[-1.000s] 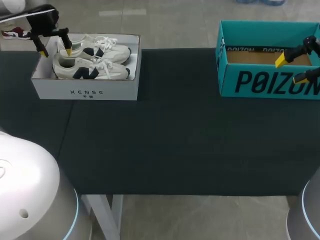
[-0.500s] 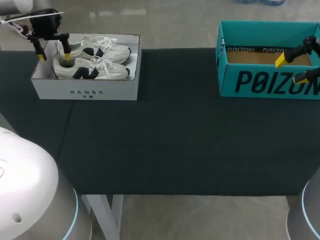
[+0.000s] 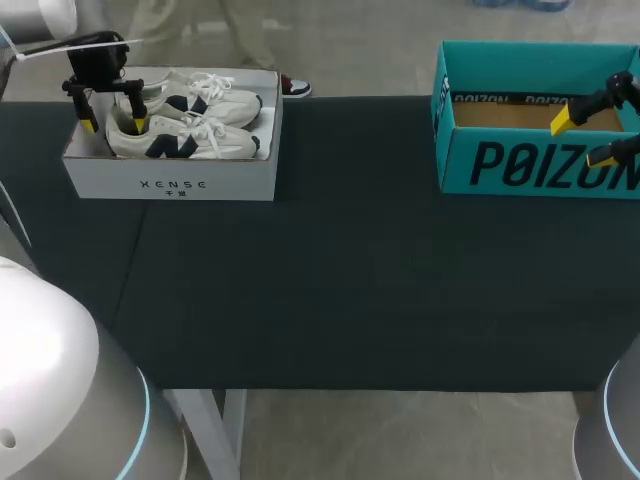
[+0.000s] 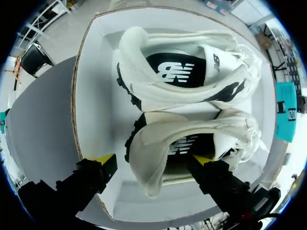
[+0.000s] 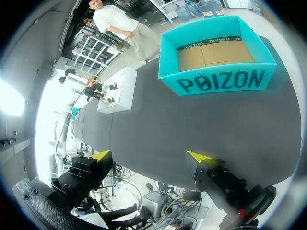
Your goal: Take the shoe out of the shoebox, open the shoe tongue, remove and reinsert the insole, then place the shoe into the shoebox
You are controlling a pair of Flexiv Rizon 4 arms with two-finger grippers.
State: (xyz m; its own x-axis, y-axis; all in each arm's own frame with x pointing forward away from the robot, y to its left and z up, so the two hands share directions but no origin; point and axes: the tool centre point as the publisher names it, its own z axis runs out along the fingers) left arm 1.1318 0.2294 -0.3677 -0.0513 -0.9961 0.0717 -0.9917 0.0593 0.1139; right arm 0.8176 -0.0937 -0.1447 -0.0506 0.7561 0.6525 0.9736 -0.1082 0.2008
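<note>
Left end effector: spread wide and holding nothing. It hangs over the heel end of the near shoe.
Shoe location: both shoes sit upright in the white shoebox at the desk's far left corner. The far shoe lies just behind the near one.
Step in hand: I judge it to be the take-out, with no grip made yet.
Doing it well: I would sink until the heel sits deep between the tips, then close on the firm heel, not the laces. The outer tip must stay off the box wall. A straight lift should leave the far shoe behind.
Right end effector: also open and holding nothing, near the teal box at the far right corner.
Left wrist view adds: one tip over the gap beside the heel, the other over the shoe's side.
Right wrist view adds: the teal box lies ahead of the tips, not under them, as the head view suggests.
</note>
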